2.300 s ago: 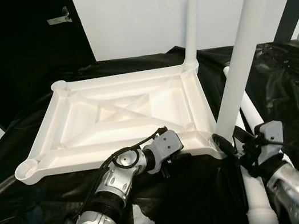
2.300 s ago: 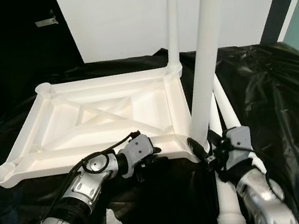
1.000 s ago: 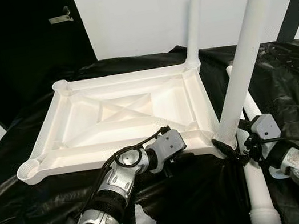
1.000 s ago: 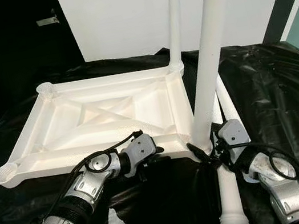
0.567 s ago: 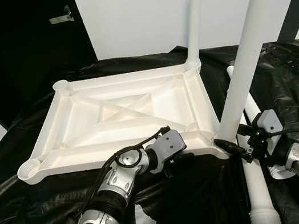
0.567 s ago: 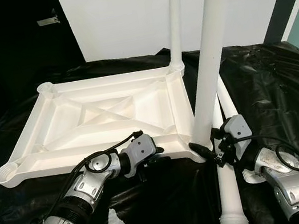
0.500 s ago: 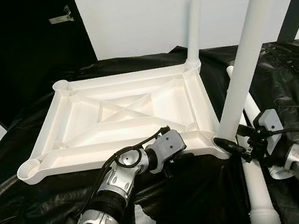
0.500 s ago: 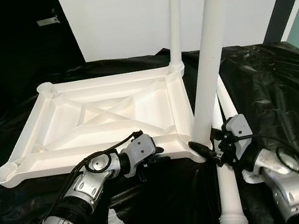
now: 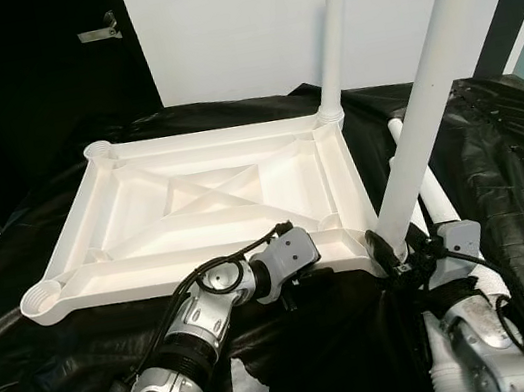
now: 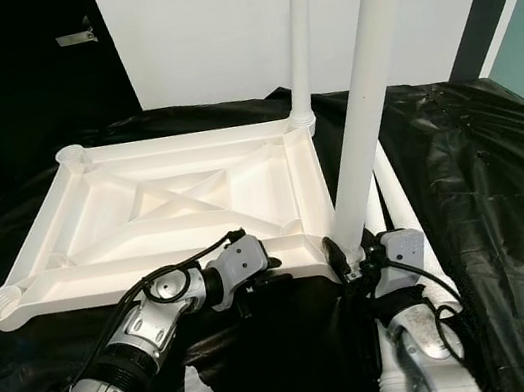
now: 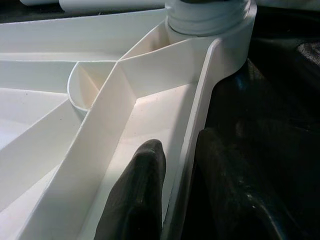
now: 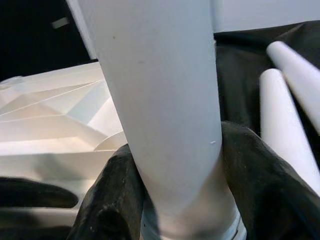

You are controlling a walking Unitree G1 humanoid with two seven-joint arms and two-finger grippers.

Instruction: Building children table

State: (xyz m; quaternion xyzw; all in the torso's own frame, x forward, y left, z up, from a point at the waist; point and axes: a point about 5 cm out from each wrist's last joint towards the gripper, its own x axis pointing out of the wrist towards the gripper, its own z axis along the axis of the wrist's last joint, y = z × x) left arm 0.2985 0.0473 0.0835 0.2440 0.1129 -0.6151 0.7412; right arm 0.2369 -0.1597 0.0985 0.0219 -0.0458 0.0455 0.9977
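The right pincer is clamped around the base of the near white plastic tube leg, seated upright in the 5 o'clock corner socket of the upturned white ribbed plastic tabletop. The left pincer is closed narrowly over the tabletop's near rim, one finger inside the frame, one outside. A second upright leg is seen at the 1 o'clock corner, spare white tubes lying at 4 o'clock on the black plastic sheeting before a white wall.

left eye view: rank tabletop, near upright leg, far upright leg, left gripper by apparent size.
1. Tabletop, upside down, largest by far.
2. Near upright leg, held by the right gripper.
3. Far upright leg: looks thinner, but it stands farther away, so they may be equal.
4. Left gripper, clamped on the tabletop's near rim.
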